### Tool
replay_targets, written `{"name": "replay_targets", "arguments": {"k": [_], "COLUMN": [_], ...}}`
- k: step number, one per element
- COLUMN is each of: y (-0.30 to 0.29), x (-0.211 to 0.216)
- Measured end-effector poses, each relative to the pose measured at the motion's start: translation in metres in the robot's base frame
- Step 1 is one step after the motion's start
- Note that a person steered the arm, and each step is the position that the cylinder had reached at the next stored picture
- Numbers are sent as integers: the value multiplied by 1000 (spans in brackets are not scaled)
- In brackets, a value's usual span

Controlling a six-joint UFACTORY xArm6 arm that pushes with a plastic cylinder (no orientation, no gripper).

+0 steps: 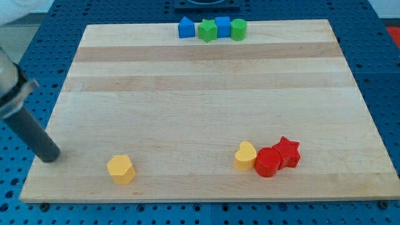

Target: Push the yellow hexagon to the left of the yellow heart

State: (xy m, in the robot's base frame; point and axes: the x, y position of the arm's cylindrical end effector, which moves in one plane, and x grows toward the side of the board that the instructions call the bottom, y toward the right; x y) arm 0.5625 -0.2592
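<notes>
Camera view, our stock on the wooden board (206,94): the yellow hexagon (121,169) lies near the view's bottom left; the yellow heart (245,155) sits well apart toward the view's right, touching a red cylinder (267,162), which touches a red star (287,152). Along the view's top edge we list a blue house-shaped block (185,28), green star (207,30), blue cube (222,27) and green cylinder (238,29) in a row. We carry no claw, only a rod; my tip (50,155) stands left of the hexagon, apart from it, at the board's left edge.
</notes>
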Motion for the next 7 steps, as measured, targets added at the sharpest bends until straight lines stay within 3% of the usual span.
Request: {"name": "replay_targets", "arguments": {"k": [2,3,4,6,7], "y": [147,178,168,248,256], "x": [23,23,25,26,33]}}
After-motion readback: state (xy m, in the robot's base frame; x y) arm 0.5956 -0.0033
